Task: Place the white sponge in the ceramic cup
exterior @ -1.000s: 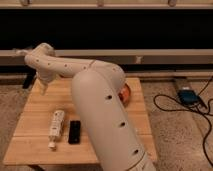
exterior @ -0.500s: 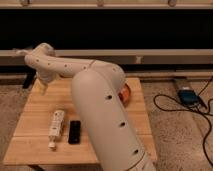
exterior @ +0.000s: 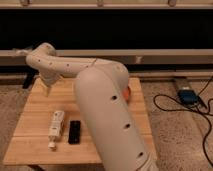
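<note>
My white arm [exterior: 100, 100] reaches from the lower right across the wooden table [exterior: 35, 150] to its far left corner. The gripper [exterior: 47, 90] hangs from the bent wrist well above the table top near that corner. I see no small off-white sponge block and no whitish-grey ceramic cup; they may be hidden behind the arm or the gripper.
A long white remote-like stick [exterior: 56, 127] and a black flat slab [exterior: 74, 131] lie side by side at the table's front left. An orange-red bowl [exterior: 128, 93] peeks out behind the arm at the right. A blue device [exterior: 187, 95] with cables lies on the floor to the right.
</note>
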Action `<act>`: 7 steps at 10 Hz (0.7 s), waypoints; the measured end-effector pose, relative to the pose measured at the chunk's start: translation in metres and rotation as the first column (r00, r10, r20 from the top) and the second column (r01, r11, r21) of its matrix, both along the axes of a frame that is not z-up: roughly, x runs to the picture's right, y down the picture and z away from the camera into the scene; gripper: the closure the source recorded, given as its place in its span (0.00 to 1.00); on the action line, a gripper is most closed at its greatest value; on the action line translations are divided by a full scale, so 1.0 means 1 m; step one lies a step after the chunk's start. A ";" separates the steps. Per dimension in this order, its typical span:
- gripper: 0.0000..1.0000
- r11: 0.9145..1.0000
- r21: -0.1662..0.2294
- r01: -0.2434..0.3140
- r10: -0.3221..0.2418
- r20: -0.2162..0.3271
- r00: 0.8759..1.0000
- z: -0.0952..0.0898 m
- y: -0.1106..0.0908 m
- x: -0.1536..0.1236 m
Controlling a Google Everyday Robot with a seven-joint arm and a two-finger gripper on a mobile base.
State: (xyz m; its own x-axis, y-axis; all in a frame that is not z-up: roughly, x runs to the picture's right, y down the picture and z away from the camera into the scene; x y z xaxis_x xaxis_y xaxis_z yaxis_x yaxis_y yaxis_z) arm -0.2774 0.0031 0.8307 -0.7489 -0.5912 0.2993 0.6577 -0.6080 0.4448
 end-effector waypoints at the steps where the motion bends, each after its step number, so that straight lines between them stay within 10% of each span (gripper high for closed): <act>1: 0.20 0.999 -0.016 -0.029 0.028 -0.031 0.999 -0.015 0.012 0.023; 7: 0.20 0.972 -0.075 -0.223 0.206 -0.191 0.960 -0.060 0.074 0.150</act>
State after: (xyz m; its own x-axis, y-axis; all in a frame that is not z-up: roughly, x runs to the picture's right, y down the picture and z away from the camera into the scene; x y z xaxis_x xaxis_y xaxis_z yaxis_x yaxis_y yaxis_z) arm -0.1278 0.0772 0.7711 -0.5357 -0.6944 0.4804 0.8428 -0.4044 0.3553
